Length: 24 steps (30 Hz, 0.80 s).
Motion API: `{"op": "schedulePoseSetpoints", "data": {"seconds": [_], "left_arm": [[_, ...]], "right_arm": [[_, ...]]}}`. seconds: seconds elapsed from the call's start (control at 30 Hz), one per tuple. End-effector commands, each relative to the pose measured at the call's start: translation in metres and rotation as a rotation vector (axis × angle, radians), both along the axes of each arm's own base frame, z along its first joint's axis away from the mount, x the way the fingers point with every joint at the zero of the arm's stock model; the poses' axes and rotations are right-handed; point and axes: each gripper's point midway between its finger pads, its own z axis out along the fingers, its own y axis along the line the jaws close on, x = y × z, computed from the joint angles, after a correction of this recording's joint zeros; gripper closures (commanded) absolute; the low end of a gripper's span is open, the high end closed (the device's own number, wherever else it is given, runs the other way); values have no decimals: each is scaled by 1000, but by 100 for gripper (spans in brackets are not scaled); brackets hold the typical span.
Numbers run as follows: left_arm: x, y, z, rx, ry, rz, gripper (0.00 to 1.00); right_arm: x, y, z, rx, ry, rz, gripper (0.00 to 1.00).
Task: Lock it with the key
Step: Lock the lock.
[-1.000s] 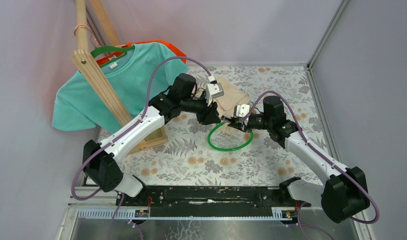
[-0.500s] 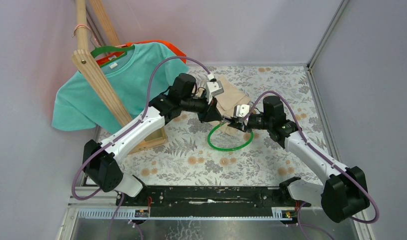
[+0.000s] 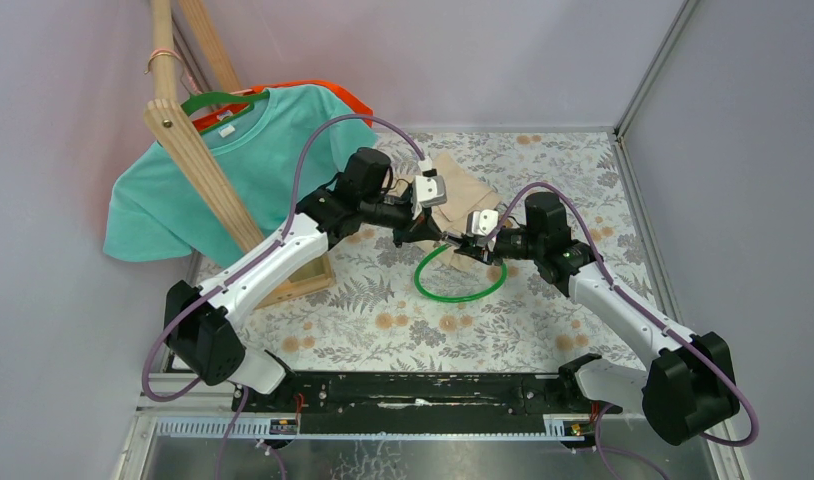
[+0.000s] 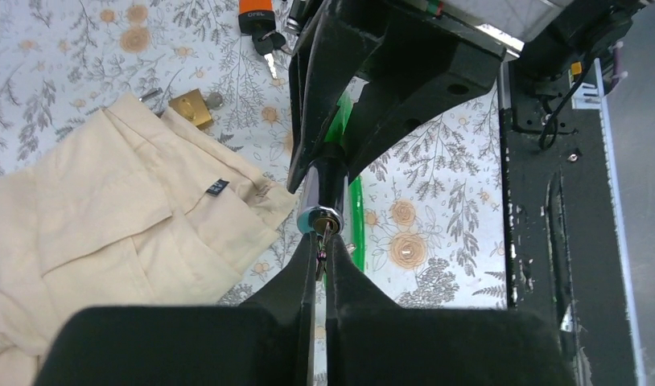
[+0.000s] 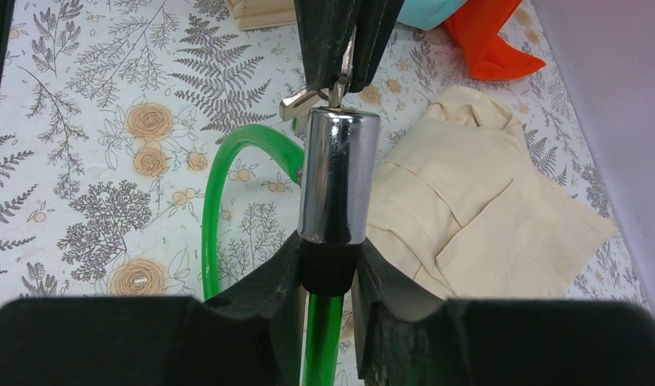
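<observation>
One green cable lock (image 3: 461, 292) sits over the middle of the floral table (image 3: 543, 330). The right gripper (image 5: 328, 261) pinches its single chrome cylinder (image 5: 338, 173). The left gripper (image 4: 320, 265) is pressed together on one key (image 4: 321, 244) at the keyhole. Nearer the far edge lie one beige folded garment (image 4: 107, 209), one brass padlock (image 4: 190, 106) and one orange-and-black lock with a black-headed key (image 4: 257, 20).

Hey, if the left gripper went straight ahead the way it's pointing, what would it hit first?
The chrome lock cylinder, end-on, held in the right gripper. The key pinched by the left gripper sits right at its keyhole.
</observation>
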Motion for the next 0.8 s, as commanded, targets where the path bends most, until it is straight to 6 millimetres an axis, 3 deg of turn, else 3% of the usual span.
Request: {"op": "schedulePoseSetpoints", "data": {"seconds": [0.0,0.77], "left_arm": [[1,2,10,4,-70,-51,100],[-2,13,21,29,-216,-143,100]], "right_arm": [[-17,-5,-31,-59,117,10,100],[-12,-12,-38,-77,111,-15,100]]}}
